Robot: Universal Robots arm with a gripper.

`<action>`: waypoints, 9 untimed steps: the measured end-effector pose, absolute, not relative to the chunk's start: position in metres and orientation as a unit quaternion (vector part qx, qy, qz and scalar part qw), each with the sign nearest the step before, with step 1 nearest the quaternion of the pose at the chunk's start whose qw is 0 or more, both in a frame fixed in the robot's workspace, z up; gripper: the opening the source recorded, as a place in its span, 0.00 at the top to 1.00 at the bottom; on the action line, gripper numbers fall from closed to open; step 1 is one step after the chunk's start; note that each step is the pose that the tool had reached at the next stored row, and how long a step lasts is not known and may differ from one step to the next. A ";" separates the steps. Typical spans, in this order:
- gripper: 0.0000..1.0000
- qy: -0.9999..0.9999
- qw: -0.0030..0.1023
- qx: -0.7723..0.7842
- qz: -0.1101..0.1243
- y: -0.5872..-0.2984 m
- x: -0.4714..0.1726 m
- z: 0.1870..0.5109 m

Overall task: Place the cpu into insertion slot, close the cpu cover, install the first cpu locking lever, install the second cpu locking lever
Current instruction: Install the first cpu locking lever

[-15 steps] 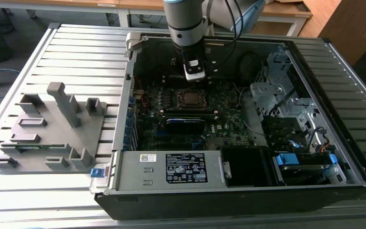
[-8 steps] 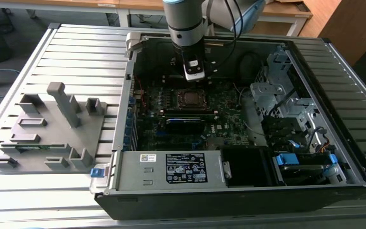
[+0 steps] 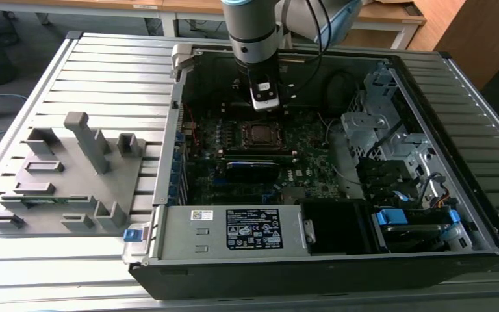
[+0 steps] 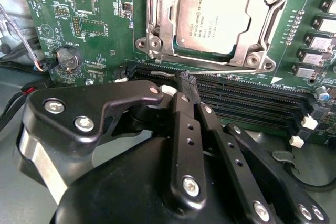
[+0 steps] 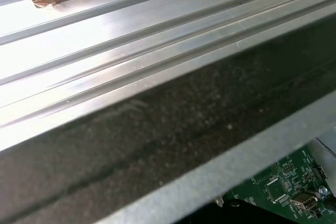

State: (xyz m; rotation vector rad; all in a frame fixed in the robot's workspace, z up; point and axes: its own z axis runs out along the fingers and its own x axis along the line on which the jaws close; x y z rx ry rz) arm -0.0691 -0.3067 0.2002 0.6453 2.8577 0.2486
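Noted cpu seated flat in insertion slot, printed side up. Saw cpu cover lying down around it, framing lid, apparently to clamp chip. Found gripper jaws narrow, tips nearly together, at end of thin wire locking lever between socket and memory slots; probably placed to work lever. Could not tell whether wire pinched. Spotted print on cpu and power supply label; left unread.

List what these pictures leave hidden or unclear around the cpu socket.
Second wrist view: the picture's edge cuts off the cpu cover; the gripper hides part of the lever.
Exterior view: the lever is too small.
First wrist view: the case wall hides most of the motherboard.
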 end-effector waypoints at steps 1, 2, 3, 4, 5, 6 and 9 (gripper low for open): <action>0.89 0.967 0.101 0.218 0.084 -0.307 -0.069 0.200; 0.89 0.967 0.101 0.218 0.084 -0.307 -0.069 0.200; 0.89 0.967 0.101 0.218 0.084 -0.307 -0.068 0.200; 0.89 0.967 0.101 0.218 0.084 -0.308 -0.068 0.200; 0.89 0.967 0.101 0.218 0.084 -0.308 -0.067 0.200; 0.89 0.967 0.101 0.218 0.084 -0.309 -0.066 0.200; 0.89 0.967 0.101 0.218 0.084 -0.310 -0.064 0.199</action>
